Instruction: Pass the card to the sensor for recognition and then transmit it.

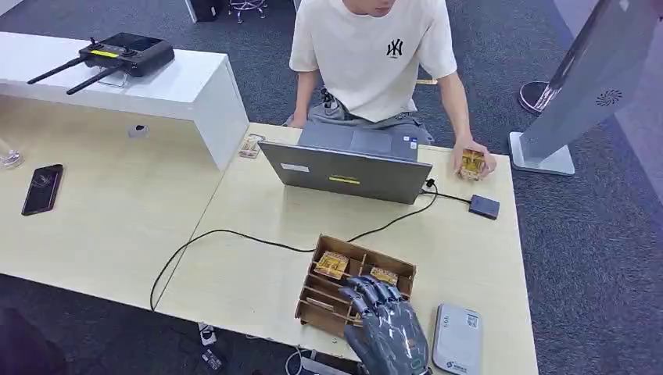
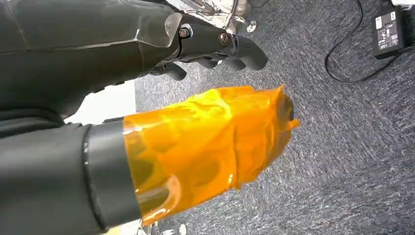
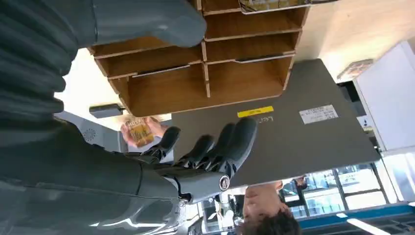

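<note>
1. My right hand (image 1: 388,328) hovers over the near edge of the wooden card box (image 1: 313,301), fingers spread and extended, grasping nothing.
2. My left hand (image 2: 215,49) hangs over grey carpet; its fingers curl loosely with nothing in them, and the thumb (image 2: 210,147) is wrapped in glossy orange film.
3. The box is thin brown plywood, split into slots by dividers. Just past my right fingertips lies one gold-patterned card (image 1: 384,275); another card (image 1: 331,264) sits in the slot further left.
4. Beside my right hand, on its right, a flat white-grey sensor pad (image 1: 457,340) lies on the pale tabletop.
5. Beyond the box, a black cable (image 1: 234,234) crosses the table to a grey laptop (image 1: 348,173).
6. Farthest off, a seated person's hand (image 1: 472,162) holds a third card (image 1: 471,164), near a small dark device (image 1: 485,206).
</note>
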`<state>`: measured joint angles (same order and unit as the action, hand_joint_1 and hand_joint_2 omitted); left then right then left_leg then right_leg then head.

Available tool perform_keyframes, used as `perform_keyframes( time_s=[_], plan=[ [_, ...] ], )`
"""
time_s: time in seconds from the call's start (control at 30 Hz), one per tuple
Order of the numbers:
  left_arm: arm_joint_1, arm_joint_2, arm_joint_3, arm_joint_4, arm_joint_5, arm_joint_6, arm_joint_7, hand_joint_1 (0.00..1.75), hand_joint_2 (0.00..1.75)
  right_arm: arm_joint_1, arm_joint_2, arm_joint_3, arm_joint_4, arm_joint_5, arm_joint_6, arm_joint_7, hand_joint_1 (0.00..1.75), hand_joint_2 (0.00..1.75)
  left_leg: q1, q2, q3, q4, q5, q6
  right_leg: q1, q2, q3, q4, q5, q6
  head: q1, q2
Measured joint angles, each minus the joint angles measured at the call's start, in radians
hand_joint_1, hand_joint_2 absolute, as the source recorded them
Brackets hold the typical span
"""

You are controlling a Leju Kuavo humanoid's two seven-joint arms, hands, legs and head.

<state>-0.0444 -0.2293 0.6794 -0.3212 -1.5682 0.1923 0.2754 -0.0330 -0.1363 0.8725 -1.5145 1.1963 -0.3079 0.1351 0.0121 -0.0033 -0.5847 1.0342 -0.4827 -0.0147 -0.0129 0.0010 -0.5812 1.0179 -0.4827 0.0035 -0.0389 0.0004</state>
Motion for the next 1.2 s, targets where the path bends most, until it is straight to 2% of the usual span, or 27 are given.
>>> perform_keyframes(
  time_s=[0.57,0.67,0.73,0.8,0.93,1.2],
  plan=[
    [0.002,0.005,-0.003,0.006,0.012,0.008,0.001,0.0,0.0,0.015,0.011,-0.023,0.024,0.024,-0.03,0.026,0.68,1.75,0.0,0.0,0.0,0.0,0.0,0.0,0.0,0.0,0.0,0.0,0.0,0.0,0.0,0.0],
    [0.002,0.006,-0.002,0.007,0.014,0.011,0.001,0.0,0.0,0.02,0.011,-0.028,0.019,0.027,-0.045,0.037,0.66,1.75,0.0,0.0,0.0,0.0,0.0,0.0,0.0,0.0,0.0,0.0,0.0,0.0,0.0,0.0],
    [0.008,0.005,-0.002,0.011,0.025,0.031,0.008,0.0,0.0,0.052,0.002,-0.053,-0.032,0.03,-0.109,0.064,0.61,1.75,0.0,0.0,0.0,0.0,0.0,0.0,0.0,0.0,0.0,0.0,0.0,0.0,0.0,0.0],
    [0.016,0.005,-0.001,0.014,0.03,0.039,0.015,0.0,0.0,0.078,-0.016,-0.066,-0.082,0.028,-0.118,0.072,0.54,1.75,0.0,0.0,0.0,0.0,0.0,0.0,0.0,0.0,0.0,0.0,0.0,0.0,0.0,0.0],
    [0.019,0.005,0.0,0.014,0.03,0.039,0.014,0.0,0.0,0.081,-0.025,-0.064,-0.087,0.011,-0.113,0.07,0.58,1.75,0.0,0.0,0.0,0.0,0.0,0.0,0.0,0.0,0.0,0.0,0.0,0.0,0.0,0.0],
    [0.018,0.005,0.0,0.014,0.024,0.036,0.014,0.0,0.0,0.06,-0.033,-0.035,-0.058,-0.024,-0.058,0.022,0.61,1.75,0.0,0.0,0.0,0.0,0.0,0.0,0.0,0.0,0.0,0.0,0.0,0.0,0.0,0.0]
  ],
)
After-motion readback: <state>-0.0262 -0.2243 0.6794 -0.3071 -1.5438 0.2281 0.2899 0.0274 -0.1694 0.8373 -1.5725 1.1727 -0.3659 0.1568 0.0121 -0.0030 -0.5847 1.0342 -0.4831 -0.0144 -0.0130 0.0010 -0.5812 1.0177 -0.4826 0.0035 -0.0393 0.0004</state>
